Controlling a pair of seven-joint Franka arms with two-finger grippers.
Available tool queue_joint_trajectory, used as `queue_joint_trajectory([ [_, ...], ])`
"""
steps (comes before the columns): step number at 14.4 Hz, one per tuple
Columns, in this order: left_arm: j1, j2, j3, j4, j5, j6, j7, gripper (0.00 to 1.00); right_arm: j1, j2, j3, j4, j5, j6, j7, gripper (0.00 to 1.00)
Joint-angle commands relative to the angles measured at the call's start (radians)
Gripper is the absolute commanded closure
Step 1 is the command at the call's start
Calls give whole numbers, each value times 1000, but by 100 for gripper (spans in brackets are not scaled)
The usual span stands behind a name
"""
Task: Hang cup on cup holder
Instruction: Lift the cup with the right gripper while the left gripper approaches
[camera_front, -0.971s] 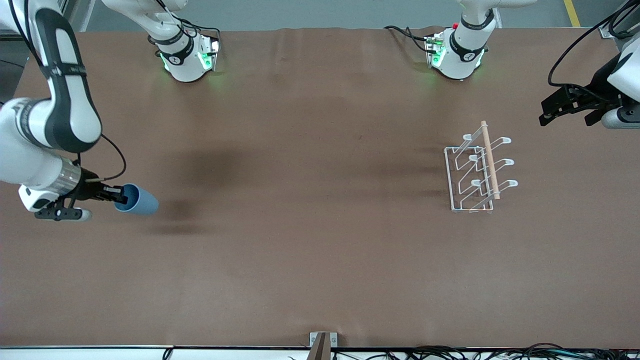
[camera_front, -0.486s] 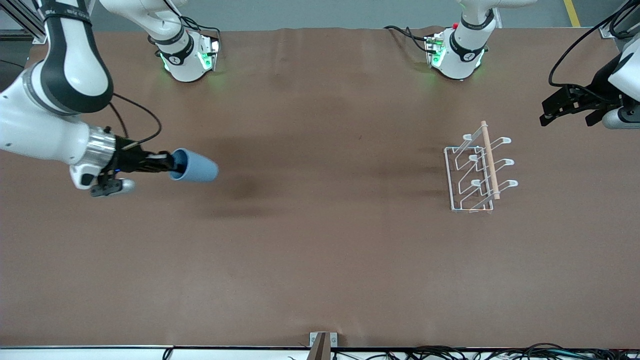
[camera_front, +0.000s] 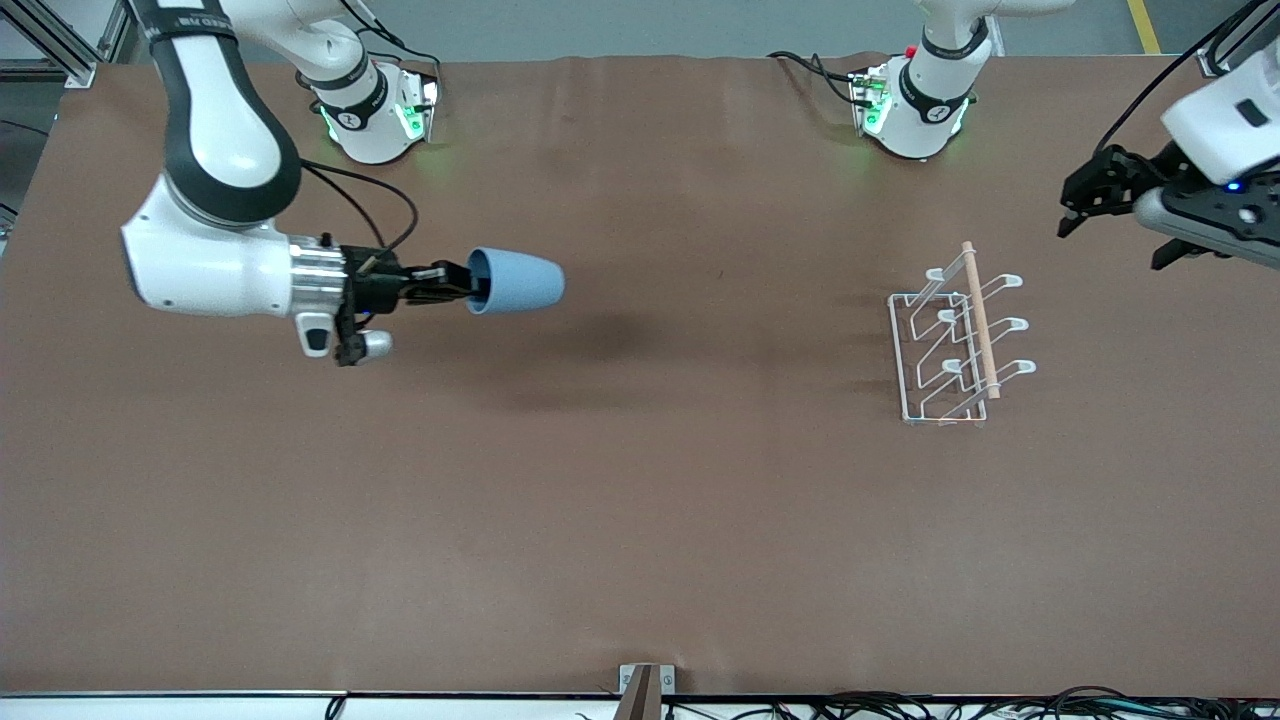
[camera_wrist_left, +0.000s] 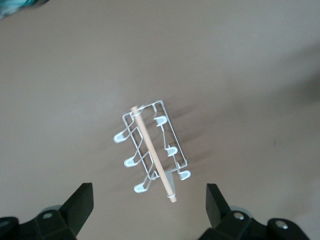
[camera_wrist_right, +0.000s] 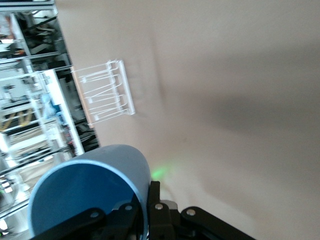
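Note:
My right gripper (camera_front: 462, 283) is shut on the rim of the light-blue cup (camera_front: 515, 281), one finger inside and one outside. It holds the cup on its side in the air over the table, toward the right arm's end, mouth toward the wrist. The cup fills the corner of the right wrist view (camera_wrist_right: 90, 190), clamped in the gripper (camera_wrist_right: 145, 210). The white wire cup holder (camera_front: 955, 340) with a wooden rod stands toward the left arm's end. It also shows in the right wrist view (camera_wrist_right: 102, 95) and the left wrist view (camera_wrist_left: 152, 155). My left gripper (camera_front: 1108, 245) hovers open and empty beside the holder (camera_wrist_left: 148, 200).
The brown table (camera_front: 640, 500) carries only the holder. Both arm bases (camera_front: 375, 110) (camera_front: 915, 100) stand along the edge farthest from the front camera. A small bracket (camera_front: 645, 685) and cables sit at the nearest edge.
My right gripper has carried the cup higher and toward the left arm's end, closer to the holder. My left gripper has shifted slightly and turned.

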Motion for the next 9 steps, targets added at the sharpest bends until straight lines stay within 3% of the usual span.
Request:
queue_joint_trajectory([
  [1, -22, 39, -23, 40, -69, -1, 179, 1, 73, 25, -8, -9, 151, 1, -2, 100],
  [3, -19, 58, -26, 38, -254, -3, 260, 0, 113, 39, -8, -9, 252, -2, -5, 100],
  [7, -121, 97, -142, 38, -275, -1, 360, 0, 170, 59, -7, -25, 404, -2, -2, 100],
  [9, -166, 121, -199, 40, -278, 3, 359, 0, 199, 68, -8, -27, 424, 1, -5, 100],
])
